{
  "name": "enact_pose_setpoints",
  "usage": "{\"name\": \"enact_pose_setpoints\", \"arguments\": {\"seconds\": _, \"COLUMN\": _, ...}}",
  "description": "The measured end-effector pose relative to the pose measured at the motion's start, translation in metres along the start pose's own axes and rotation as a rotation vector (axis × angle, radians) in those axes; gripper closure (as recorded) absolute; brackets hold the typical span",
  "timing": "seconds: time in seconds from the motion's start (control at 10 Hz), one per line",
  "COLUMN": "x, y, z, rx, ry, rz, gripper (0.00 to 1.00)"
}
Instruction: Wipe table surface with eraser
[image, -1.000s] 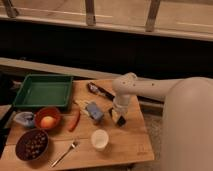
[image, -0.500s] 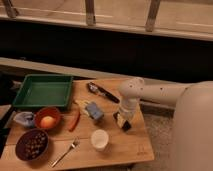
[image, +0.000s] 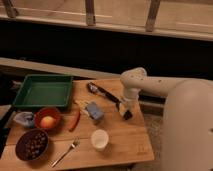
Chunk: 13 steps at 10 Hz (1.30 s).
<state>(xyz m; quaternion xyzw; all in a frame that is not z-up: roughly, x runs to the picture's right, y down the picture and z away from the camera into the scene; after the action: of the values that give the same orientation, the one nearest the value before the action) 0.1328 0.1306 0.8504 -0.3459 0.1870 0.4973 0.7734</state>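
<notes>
The table surface (image: 120, 137) is a light brown wooden plank top. My white arm reaches in from the right, and my gripper (image: 125, 111) points down at the table's right side. A small black block, the eraser (image: 127, 114), sits at the gripper's tip against the table surface near the right edge. The gripper seems to be on it.
A green tray (image: 42, 91) stands at the back left. A dark long-handled tool (image: 102, 92) lies just left of the gripper. A blue-grey block (image: 94, 111), red chilli (image: 75, 120), white cup (image: 99, 139), fork (image: 65, 152) and two bowls (image: 32, 144) lie left.
The arm and gripper have shifted to the right along the table, carrying the black eraser toward the right edge.
</notes>
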Motion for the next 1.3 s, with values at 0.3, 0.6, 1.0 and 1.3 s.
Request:
{"name": "enact_pose_setpoints", "arguments": {"seconds": 0.3, "x": -0.009, "y": 0.042, "z": -0.001, "rx": -0.009, "ry": -0.017, "rz": -0.096, "gripper": 1.0}}
{"name": "enact_pose_setpoints", "arguments": {"seconds": 0.6, "x": 0.018, "y": 0.083, "z": 0.005, "rx": -0.023, "ry": -0.001, "rz": -0.167, "gripper": 1.0}}
{"name": "enact_pose_setpoints", "arguments": {"seconds": 1.0, "x": 0.057, "y": 0.062, "z": 0.015, "rx": -0.027, "ry": 0.063, "rz": -0.117, "gripper": 1.0}}
{"name": "enact_pose_setpoints", "arguments": {"seconds": 1.3, "x": 0.042, "y": 0.015, "z": 0.015, "rx": -0.024, "ry": 0.075, "rz": -0.013, "gripper": 1.0}}
